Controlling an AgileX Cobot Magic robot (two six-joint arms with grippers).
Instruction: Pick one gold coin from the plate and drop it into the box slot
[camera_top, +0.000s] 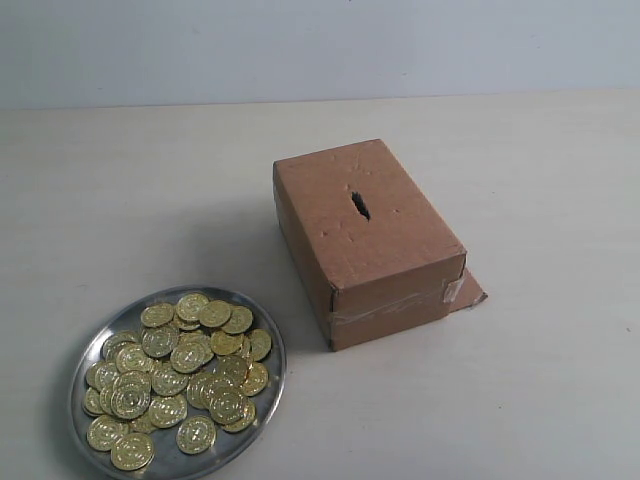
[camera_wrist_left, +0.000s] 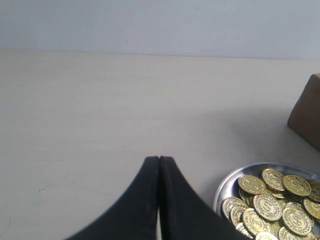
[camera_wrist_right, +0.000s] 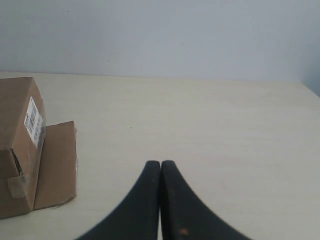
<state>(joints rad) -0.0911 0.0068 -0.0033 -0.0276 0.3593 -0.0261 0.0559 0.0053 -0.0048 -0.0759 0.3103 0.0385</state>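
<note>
A round silver plate (camera_top: 262, 330) at the front left holds a heap of gold coins (camera_top: 180, 375). Behind it and to the right stands the brown cardboard box (camera_top: 365, 240), with the dark ragged slot (camera_top: 360, 204) in its top face and a flap (camera_top: 468, 290) sticking out at its bottom right corner. Neither gripper shows in the exterior view. In the left wrist view my left gripper (camera_wrist_left: 159, 159) is shut and empty, with the plate (camera_wrist_left: 227, 184) and coins (camera_wrist_left: 272, 205) beside it. My right gripper (camera_wrist_right: 160, 163) is also shut and empty, apart from the box (camera_wrist_right: 17, 145).
A pale tabletop (camera_top: 120, 200) spreads around the plate and box, with a light wall behind. The box carries a white barcode label (camera_wrist_right: 33, 121) on one end, and its flap (camera_wrist_right: 56, 162) lies flat on the table.
</note>
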